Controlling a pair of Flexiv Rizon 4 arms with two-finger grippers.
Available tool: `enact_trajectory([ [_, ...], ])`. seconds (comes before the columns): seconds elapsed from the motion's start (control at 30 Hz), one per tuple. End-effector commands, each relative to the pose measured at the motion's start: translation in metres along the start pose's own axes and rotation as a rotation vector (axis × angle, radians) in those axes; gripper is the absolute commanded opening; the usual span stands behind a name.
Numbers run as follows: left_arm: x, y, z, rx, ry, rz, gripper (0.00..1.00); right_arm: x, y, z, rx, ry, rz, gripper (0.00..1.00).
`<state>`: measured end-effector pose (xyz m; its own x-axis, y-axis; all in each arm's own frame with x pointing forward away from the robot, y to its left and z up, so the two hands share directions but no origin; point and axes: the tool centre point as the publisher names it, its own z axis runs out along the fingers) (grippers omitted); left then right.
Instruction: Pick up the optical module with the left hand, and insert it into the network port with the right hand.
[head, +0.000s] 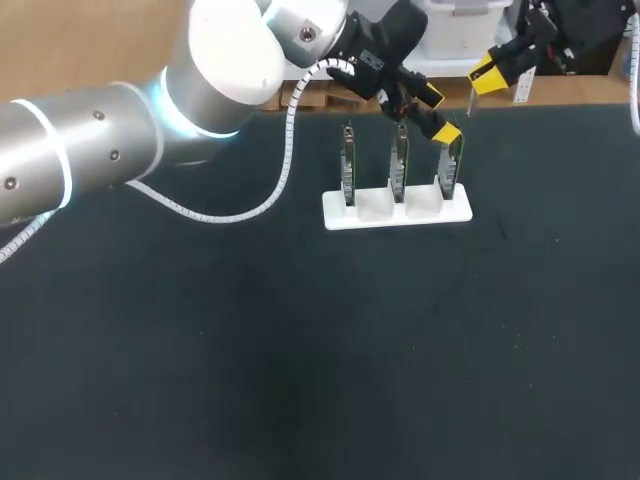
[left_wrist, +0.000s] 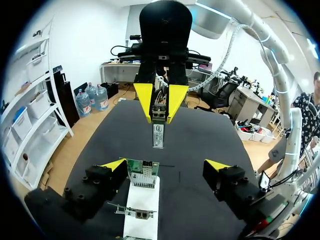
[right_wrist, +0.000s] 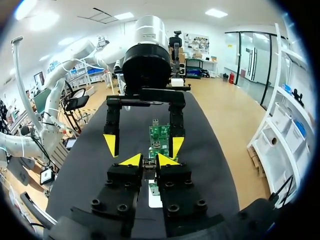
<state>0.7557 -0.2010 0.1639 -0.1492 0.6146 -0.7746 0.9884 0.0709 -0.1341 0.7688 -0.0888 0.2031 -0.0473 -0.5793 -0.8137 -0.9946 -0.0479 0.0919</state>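
Your right gripper (right_wrist: 149, 161) pinched the module (left_wrist: 158, 135). Your left gripper (left_wrist: 166, 165) stood spread, the rack's (head: 397, 212) end card (left_wrist: 142, 172) below its fingers, facing the module.

The table (head: 300, 350) wears a matte black cover (flecked with tiny pale specks), evenly lit, and its far edge runs straight across the head view. In both wrist views (left_wrist: 210, 142) (right_wrist: 90, 167) it stretches ahead as a long dark strip.
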Motion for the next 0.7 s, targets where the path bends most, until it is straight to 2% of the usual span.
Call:
enact_trajectory([
  [0.03, -0.0016, 0.0063, 0.0041, 0.012, 0.006, 0.000, 1.00, 0.0002, 0.0008, 0.0002, 0.001, 0.000, 0.000, 0.00],
  [0.7, -0.0021, 0.0085, 0.0064, 0.020, 0.007, 0.002, 1.00, 0.0011, -0.0001, 0.0001, -0.007, 0.006, -0.001, 0.00],
])
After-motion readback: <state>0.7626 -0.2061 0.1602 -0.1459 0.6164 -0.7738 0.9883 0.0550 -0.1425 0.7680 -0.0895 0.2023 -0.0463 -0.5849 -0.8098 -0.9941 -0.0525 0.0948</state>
